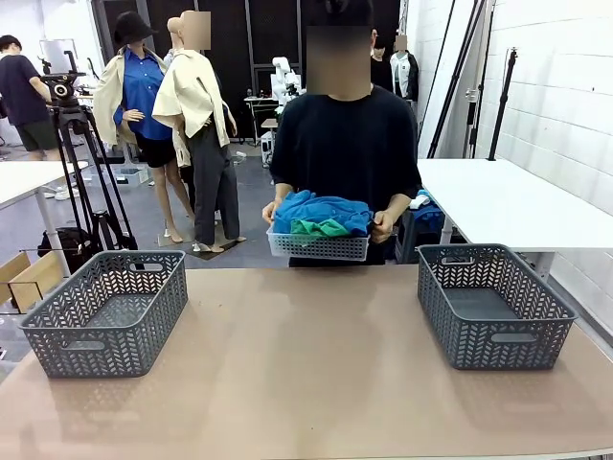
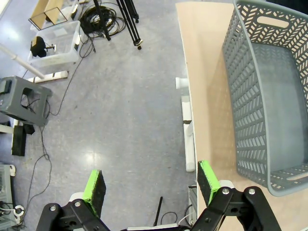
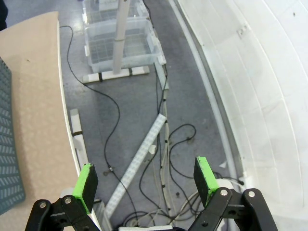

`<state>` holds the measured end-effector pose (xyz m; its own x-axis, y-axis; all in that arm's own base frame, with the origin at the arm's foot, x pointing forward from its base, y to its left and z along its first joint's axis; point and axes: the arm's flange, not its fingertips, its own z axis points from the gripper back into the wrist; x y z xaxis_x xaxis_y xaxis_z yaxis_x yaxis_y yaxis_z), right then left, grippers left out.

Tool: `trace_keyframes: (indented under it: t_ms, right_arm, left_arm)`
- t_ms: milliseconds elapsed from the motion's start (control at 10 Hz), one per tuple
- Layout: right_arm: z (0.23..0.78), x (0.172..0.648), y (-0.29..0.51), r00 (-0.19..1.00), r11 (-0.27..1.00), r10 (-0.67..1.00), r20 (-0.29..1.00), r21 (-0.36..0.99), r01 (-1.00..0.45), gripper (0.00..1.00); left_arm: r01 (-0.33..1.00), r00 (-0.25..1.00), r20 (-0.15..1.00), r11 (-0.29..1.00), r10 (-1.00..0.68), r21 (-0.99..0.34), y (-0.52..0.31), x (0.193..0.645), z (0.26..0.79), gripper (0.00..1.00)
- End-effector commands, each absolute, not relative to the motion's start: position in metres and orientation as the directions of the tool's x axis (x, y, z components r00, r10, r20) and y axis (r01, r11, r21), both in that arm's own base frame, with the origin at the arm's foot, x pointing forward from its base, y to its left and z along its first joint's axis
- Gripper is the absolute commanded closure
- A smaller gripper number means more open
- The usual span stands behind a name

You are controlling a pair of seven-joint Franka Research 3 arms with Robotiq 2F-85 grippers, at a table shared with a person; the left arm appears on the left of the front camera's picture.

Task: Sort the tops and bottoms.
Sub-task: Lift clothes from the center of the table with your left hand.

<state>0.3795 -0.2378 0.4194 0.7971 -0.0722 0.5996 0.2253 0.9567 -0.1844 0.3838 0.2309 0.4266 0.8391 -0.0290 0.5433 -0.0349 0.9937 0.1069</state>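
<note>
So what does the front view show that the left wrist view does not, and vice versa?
Front, not wrist: a person holding a white basket of blue and green clothes; the right grey basket. Wrist, not front: the left gripper, open, above the floor at the table edge. Both: the left grey basket, empty, on the table.

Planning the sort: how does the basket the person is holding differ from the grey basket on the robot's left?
The held basket is white, small and shallow; the left grey basket is dark, larger and deeper. The held basket is piled with blue and green clothes; the left grey basket is empty. The held basket is carried in the person's hands; the left grey basket stands on the table. Both are perforated, open-topped.
</note>
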Motion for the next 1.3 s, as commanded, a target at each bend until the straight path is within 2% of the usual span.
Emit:
trace_keyframes:
  t_ms: [0, 1200]
  right_arm:
    - [0.4198, 0.3792, -0.238, 0.796, 0.957, -0.074, 0.6, -0.183, 0.227, 0.0]
    - [0.4198, 0.3792, -0.238, 0.796, 0.957, -0.074, 0.6, -0.183, 0.227, 0.0]
  left_arm:
    - [-0.033, 0.835, 0.55, 0.993, -0.038, 0.118, 0.2343, 0.3825, 0.426, 0.0]
    - [-0.033, 0.835, 0.55, 0.993, -0.038, 0.118, 0.2343, 0.3825, 0.426, 0.0]
